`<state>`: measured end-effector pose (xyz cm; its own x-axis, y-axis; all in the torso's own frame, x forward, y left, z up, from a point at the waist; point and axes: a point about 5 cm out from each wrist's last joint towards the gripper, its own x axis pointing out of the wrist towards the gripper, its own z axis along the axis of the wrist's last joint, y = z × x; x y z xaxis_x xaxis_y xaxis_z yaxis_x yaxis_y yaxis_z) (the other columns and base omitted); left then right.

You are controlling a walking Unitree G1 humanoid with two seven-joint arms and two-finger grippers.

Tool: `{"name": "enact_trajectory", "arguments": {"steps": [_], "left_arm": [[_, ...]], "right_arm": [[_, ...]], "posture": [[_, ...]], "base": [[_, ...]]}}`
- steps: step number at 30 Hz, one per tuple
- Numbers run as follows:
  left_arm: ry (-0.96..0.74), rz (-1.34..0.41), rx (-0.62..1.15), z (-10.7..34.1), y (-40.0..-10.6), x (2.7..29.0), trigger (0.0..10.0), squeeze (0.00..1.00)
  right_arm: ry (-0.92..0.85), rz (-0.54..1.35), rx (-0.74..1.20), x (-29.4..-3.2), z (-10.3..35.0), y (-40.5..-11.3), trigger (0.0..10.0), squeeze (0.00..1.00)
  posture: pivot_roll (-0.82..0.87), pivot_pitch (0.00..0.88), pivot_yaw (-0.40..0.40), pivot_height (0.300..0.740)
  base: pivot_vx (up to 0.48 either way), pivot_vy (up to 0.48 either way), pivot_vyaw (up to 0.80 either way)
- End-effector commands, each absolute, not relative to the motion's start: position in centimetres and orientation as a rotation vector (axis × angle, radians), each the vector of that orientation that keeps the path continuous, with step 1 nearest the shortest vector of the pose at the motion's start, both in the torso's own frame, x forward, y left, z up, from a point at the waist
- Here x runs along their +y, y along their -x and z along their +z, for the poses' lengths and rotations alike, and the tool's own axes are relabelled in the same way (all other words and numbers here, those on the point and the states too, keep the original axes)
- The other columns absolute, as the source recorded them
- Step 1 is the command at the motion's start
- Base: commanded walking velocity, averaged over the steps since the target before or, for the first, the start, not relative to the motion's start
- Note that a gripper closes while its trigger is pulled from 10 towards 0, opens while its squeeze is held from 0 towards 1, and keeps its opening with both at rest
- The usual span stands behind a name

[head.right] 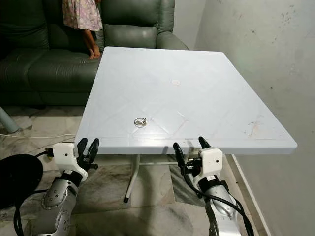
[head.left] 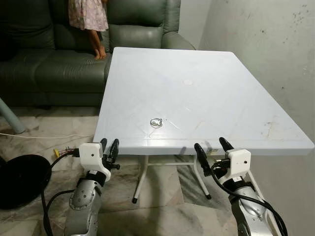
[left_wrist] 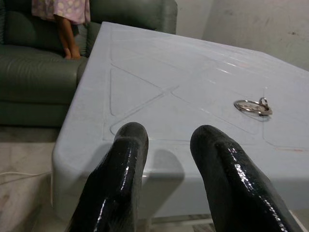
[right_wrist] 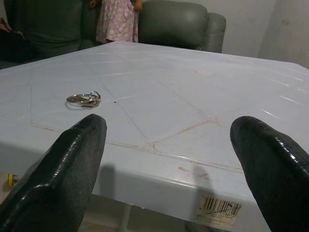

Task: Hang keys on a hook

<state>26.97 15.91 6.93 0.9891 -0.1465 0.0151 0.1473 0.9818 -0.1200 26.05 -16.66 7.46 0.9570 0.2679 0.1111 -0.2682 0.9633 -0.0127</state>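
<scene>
Keys: small metal key ring point(head.left: 156, 122) w/ what looks like a key or two on it, lying flat on the white plastic table point(head.left: 221, 88), near the front edge, a bit left of centre. Nothing touching it.
Left gripper point(head.left: 109, 147): held just above and in front of the table's near edge, left of the ring; fingers point(left_wrist: 118, 183) a small gap apart, holding nothing. In the left wrist view the ring sits well beyond the fingertips, off to one side.
Right gripper point(head.left: 212, 147): at the near edge too, right of the ring; fingers point(right_wrist: 67, 169) spread wide, holding nothing. Well apart from the ring.
Table: square, moulded line pattern, round cap point(head.left: 187, 82) at centre, barcode sticker point(right_wrist: 219, 207) on front rim, brownish marks near right edge.
Far side: dark green sofa point(head.left: 44, 64) against table's far-left corner; person in a pink patterned dress point(head.left: 87, 14) standing on the seat, bare feet visible.
Right: grey scuffed wall point(head.left: 266, 44).
Floor: marble tiles, black round object point(head.left: 22, 179) near left, white cable point(head.left: 39, 135).
</scene>
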Motion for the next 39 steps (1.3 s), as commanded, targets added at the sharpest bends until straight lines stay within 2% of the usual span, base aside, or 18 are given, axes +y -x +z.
{"name": "enact_trajectory", "arguments": {"steps": [1,18,39], "left_arm": [[0.108,-0.163,-0.011,7.27,-26.87,15.72,10.0,0.0],[0.124,-0.177,0.015,7.07,-26.94,15.14,10.0,0.0],[0.134,-0.17,0.018,7.25,-26.97,15.16,10.0,0.0]], "right_arm": [[0.006,0.268,-0.126,-16.84,7.9,-25.94,10.0,0.0],[0.062,0.289,-0.119,-16.78,7.97,-25.73,10.0,0.0],[0.094,0.292,-0.1,-16.6,7.87,-25.89,10.0,0.0]], "posture": [[0.14,0.0,-0.086,0.74],[0.12,0.0,-0.084,0.74],[0.13,0.0,-0.088,0.74]], "base": [[0.0,0.0,0.0],[0.0,0.0,0.0],[0.0,0.0,0.77]]}}
